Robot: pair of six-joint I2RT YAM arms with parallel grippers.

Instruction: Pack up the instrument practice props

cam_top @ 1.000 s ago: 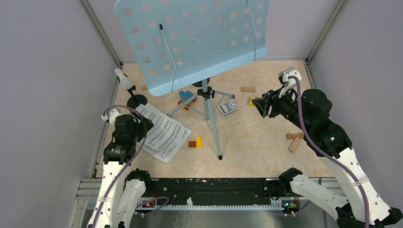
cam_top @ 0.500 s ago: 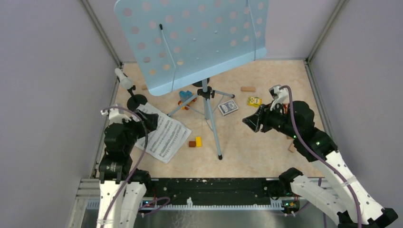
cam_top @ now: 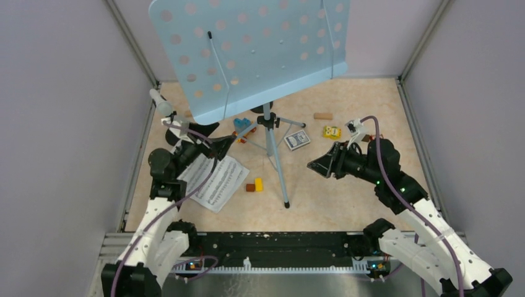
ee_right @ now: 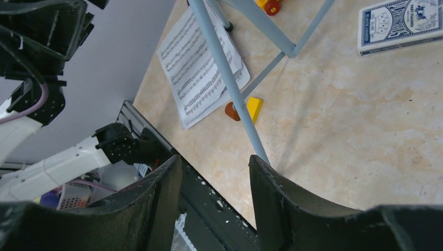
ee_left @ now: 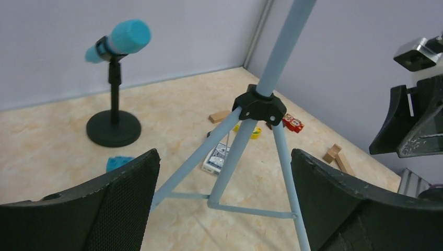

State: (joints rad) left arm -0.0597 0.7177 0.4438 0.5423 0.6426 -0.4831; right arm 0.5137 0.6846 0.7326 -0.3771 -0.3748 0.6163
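Observation:
The light-blue perforated music rack (cam_top: pixel 247 55) stands on its tripod (cam_top: pixel 272 145) in the middle. White sheet-music pages (cam_top: pixel 213 179) lie left of it. A white microphone (cam_top: pixel 162 103) sits in a holder at far left. The left wrist view shows a blue microphone (ee_left: pixel 117 41) in a black round-based holder (ee_left: pixel 113 128) beyond the tripod hub (ee_left: pixel 259 103). My left gripper (cam_top: pixel 220 137) is open and empty, facing the tripod legs (ee_left: pixel 224 157). My right gripper (cam_top: pixel 314 165) is open and empty, right of the near tripod leg (ee_right: pixel 230 83); its jaws (ee_right: pixel 214 159) hang over the table.
A card deck (cam_top: pixel 297 140), a blue-and-orange toy car (cam_top: pixel 242 128), a yellow toy (cam_top: pixel 331 132), small red and yellow blocks (cam_top: pixel 254 185) and a wooden block (cam_top: pixel 322 116) lie around the tripod. More wooden blocks (ee_left: pixel 337 156) lie at right. Walls enclose three sides.
My left gripper has lifted off the sheet music and swung right toward the tripod. My right gripper has moved left and nearer, toward the tripod's near leg.

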